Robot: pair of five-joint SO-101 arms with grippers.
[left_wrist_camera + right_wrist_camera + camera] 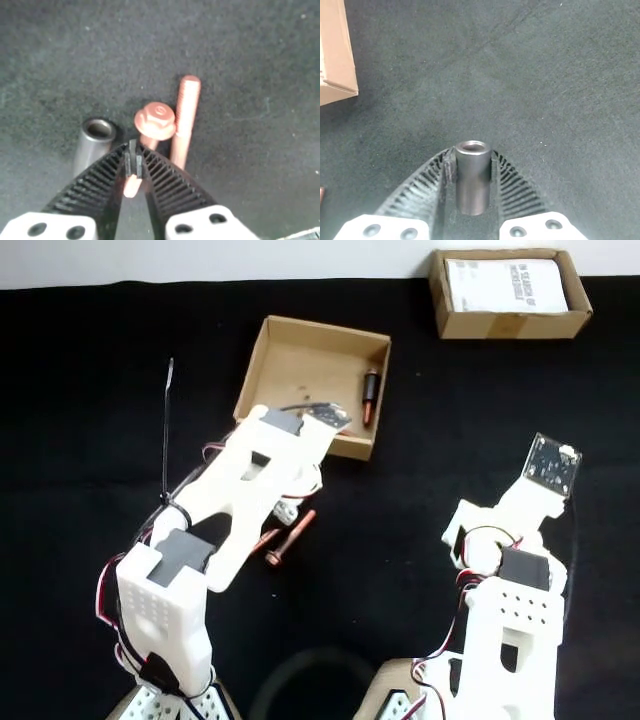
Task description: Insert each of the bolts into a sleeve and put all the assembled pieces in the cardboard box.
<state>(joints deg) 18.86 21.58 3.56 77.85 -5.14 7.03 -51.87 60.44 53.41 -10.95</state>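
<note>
Copper-coloured flange-head bolt (155, 120): shank beneath closed left gripper (134, 161) fingers, low over black mat (240, 60). Second copper bolt (184, 117) lies just beside it, grey metal sleeve (94, 142) on its other side. Right gripper (473, 156) grasps second grey sleeve (472, 185). Open cardboard box (300, 375) holds one assembled piece (370, 398).

An open brown cardboard box (300, 365) sits far centre on the black cloth surface (80, 390), a copper bolt in a dark sleeve (371, 395) lying inside by its right wall. Before the box, two copper metal bolts (292, 535) lie side by side, a grey metal sleeve (95, 142) just beside them, beneath the left gripper (133, 160). Farther right, another grey metal sleeve (472, 185) sits between the jaws of the right gripper (472, 156)
</note>
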